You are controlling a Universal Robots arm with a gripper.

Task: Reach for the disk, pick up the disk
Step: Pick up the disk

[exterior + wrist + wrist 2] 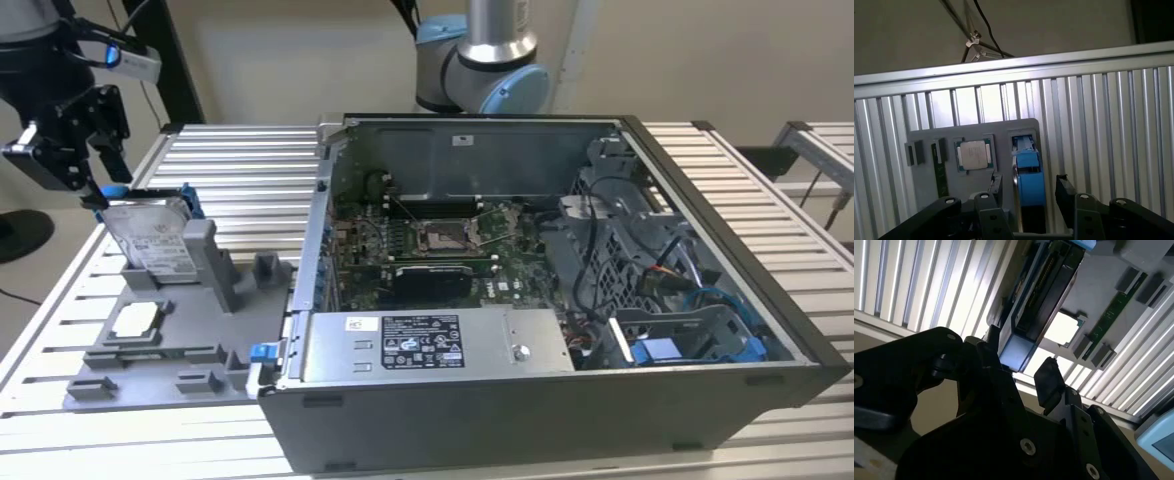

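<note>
Exterior view: the gripper (88, 190) hung in the upper left of the frame, black, its tips right at the top edge of the disk (147, 240). The disk stood on edge in a slot of a grey fixture tray (200, 335) at the left of the frame, with its white label facing the camera and blue bracket along its edges. A small square processor chip (138, 320) lay flat on the tray below the disk. An open computer case (534, 400) took up the centre and right of the frame, and everything sat on a slatted metal table (227, 160).

Second wrist view: I looked along the black gripper (1021, 362) at the disk (1044, 290), seen edge-on with its blue corner nearest. The fingers were spread. One fingertip (1048, 380) stood apart from the drive; the other sat close against the blue corner – I could not tell whether it touched. The chip (1061, 327) and a green memory stick (1109, 315) lay beyond on the tray.

First wrist view: the two fingers (996, 186) straddled the disk's blue edge (1028, 165) with a gap on each side – nothing pinched. The chip (974, 155) sat in its recess just beside the disk's slot.
</note>
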